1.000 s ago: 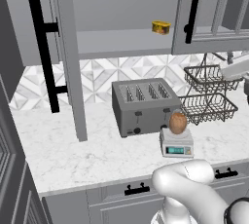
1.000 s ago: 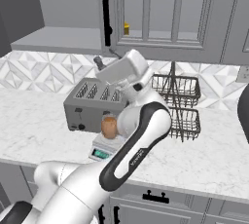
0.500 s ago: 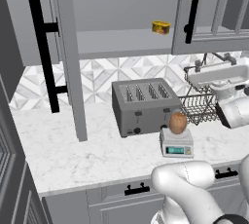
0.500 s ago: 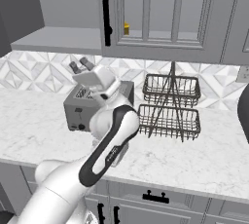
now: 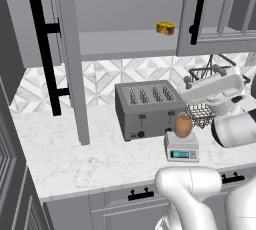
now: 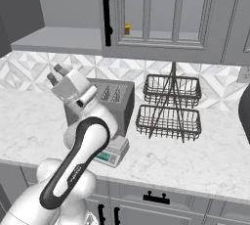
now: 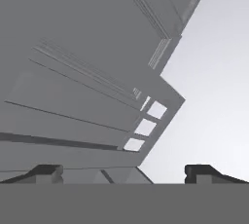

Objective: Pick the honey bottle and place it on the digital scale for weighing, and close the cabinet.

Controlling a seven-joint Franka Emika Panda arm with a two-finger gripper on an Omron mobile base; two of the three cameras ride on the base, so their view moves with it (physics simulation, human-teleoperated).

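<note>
At 6 o'clock in the hand view my gripper (image 7: 124, 170) points up at grey cabinet panels, its 2 tips spread wide with nothing between them. Farther out on the counter (image 5: 75, 159), the honey bottle (image 5: 183, 126) stands on the digital scale (image 5: 181, 147), with the toaster (image 5: 147, 108) at its 10 o'clock. Above, the cabinet (image 5: 69, 59) door hangs open.

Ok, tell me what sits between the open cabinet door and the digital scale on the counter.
In the left base view, the dark-grey toaster stands between the open cabinet door and the digital scale, which carries the honey bottle. Bare marble counter lies beside it.
</note>
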